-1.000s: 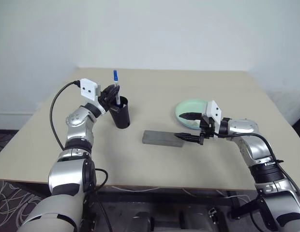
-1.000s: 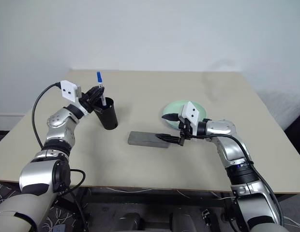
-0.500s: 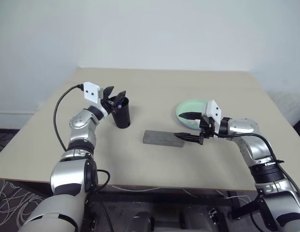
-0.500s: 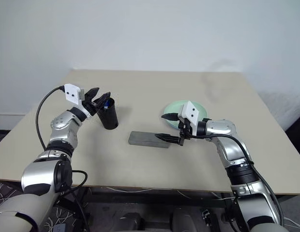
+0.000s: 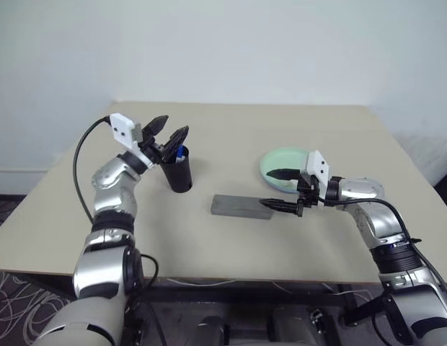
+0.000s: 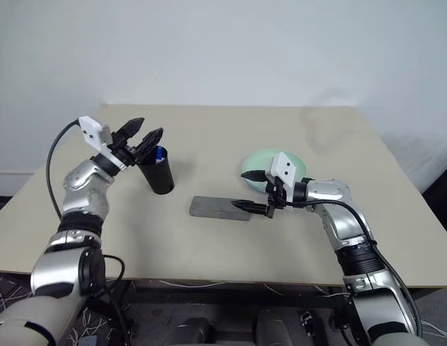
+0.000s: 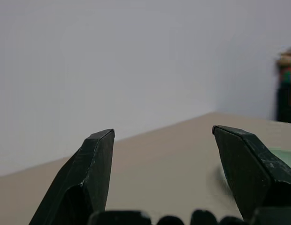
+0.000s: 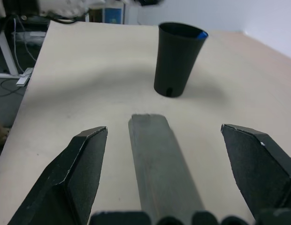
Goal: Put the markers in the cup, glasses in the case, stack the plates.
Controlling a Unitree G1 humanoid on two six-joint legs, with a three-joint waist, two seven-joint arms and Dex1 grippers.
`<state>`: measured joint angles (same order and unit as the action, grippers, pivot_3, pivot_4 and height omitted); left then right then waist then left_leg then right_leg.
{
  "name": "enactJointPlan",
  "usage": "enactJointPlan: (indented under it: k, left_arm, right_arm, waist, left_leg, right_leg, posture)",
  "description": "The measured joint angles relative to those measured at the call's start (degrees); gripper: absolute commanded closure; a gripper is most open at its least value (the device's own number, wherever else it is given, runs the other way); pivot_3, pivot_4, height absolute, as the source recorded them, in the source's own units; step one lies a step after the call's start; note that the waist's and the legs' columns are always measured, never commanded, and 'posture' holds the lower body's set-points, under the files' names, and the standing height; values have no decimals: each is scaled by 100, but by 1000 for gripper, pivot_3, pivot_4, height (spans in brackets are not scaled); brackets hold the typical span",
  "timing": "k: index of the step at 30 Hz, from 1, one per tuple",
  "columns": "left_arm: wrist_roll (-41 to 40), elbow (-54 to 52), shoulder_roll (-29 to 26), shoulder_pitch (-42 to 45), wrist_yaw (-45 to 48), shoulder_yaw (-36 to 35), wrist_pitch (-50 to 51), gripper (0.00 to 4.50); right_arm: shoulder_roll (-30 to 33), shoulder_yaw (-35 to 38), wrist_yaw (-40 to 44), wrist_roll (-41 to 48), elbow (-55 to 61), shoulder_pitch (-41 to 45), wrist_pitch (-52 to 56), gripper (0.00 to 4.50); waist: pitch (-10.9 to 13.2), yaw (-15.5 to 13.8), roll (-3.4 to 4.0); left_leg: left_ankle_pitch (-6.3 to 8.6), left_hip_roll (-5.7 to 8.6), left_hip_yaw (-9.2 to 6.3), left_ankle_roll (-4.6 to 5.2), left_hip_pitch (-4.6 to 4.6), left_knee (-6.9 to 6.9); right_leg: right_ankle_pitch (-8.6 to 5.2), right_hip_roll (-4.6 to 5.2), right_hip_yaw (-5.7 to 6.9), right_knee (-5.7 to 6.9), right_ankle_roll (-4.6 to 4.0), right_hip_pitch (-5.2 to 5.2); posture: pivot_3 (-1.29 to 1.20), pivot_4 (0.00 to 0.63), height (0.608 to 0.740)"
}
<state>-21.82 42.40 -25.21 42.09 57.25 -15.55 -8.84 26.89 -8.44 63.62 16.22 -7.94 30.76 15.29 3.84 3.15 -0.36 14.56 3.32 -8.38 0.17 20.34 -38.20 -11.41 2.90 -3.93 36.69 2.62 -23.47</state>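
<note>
Cup (image 5: 179, 170), case (image 5: 241, 206) and plates (image 5: 283, 163) sit on the beige table (image 5: 317, 238) by white walls; both jaws gape empty.

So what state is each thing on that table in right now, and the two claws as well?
Cup: upright, a blue-capped marker inside.
Case: shut, lying flat on the table.
Green plate: flat on the table; I cannot tell whether another plate lies under it.
Left gripper: open, holding nothing, above the cup.
Right gripper: open, holding nothing, at the end of the case.
</note>
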Motion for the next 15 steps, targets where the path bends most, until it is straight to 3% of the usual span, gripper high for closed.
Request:
enactJointPlan:
  k: [6, 10, 15]
  left_arm:
    - [-444, -2907, -289, -1868, -30, 162, 1530, 985]
    - [-335, -3650, -313, -2563, -396, 172, 1687, 985]
    - [-73, -3729, -152, -3009, -934, 159, 1445, 985]
  right_arm:
    - [44, 136, -11, 8, -449, 12, -21, 284]
    - [130, 305, -21, 2, -855, 16, -121, 284]
    - [224, 539, -96, -5, -1372, 3, -274, 284]
  waist:
    - [1, -34, 1]
    - [2, -54, 3]
    - [2, -44, 4]
  left_leg:
    - [0, -4, -2, -1, -6, 0]
    - [-2, -3, 1, 0, -18, -2]
    - [-2, -7, 11, 0, -31, 1]
  right_leg:
    - [2, -2, 2, -1, -5, 6]
    - [2, -1, 2, 0, -7, 20]
    - [1, -1, 1, 2, -8, 24]
  posture:
    - [0, 0, 737]
    - [0, 0, 737]
    - [0, 0, 737]
